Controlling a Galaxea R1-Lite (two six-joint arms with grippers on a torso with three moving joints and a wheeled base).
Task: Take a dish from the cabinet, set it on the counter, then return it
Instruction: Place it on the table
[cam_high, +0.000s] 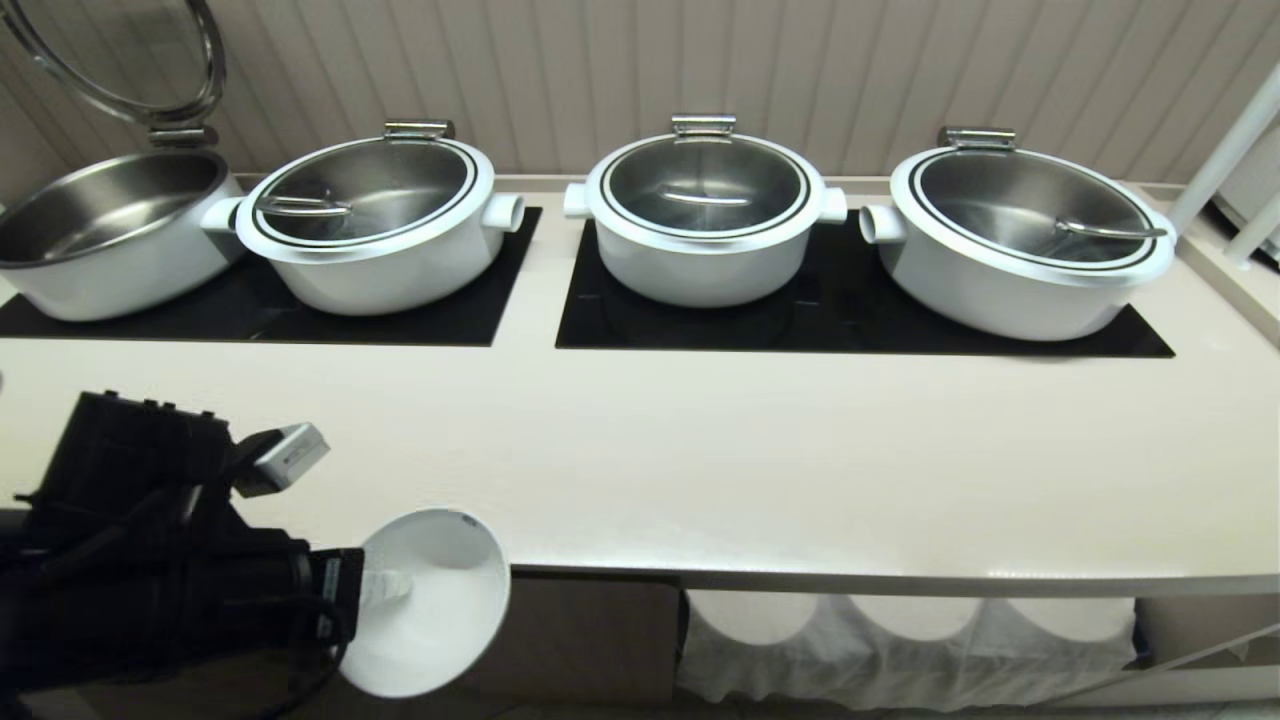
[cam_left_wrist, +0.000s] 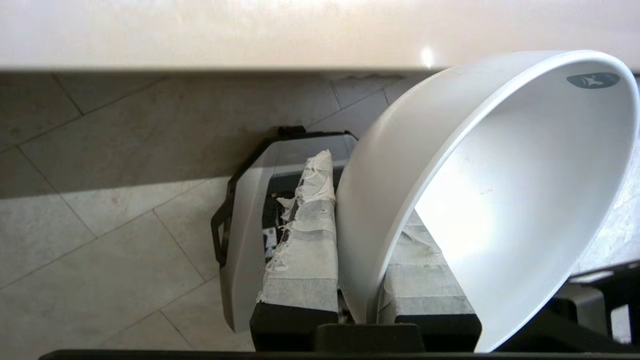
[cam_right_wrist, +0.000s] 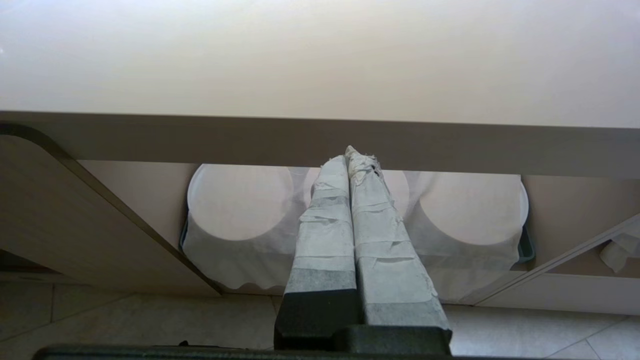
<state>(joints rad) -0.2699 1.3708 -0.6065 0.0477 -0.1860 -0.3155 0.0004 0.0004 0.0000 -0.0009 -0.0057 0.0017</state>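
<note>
left claw pinching dish rim, inner finger partly hidden

Head view: the leftmost pot and its raised lid are cut off by the frame edge. The left arm runs out of frame at lower left and covers part of the dish. The counter overhangs and hides the tops of the cloth-covered stacks in the cabinet below.

Left wrist view: the dish wall conceals part of one taped finger of the left gripper.

Right wrist view: the closed fingers of the right gripper block the middle stack; what lies under the cloth cannot be told.
</note>
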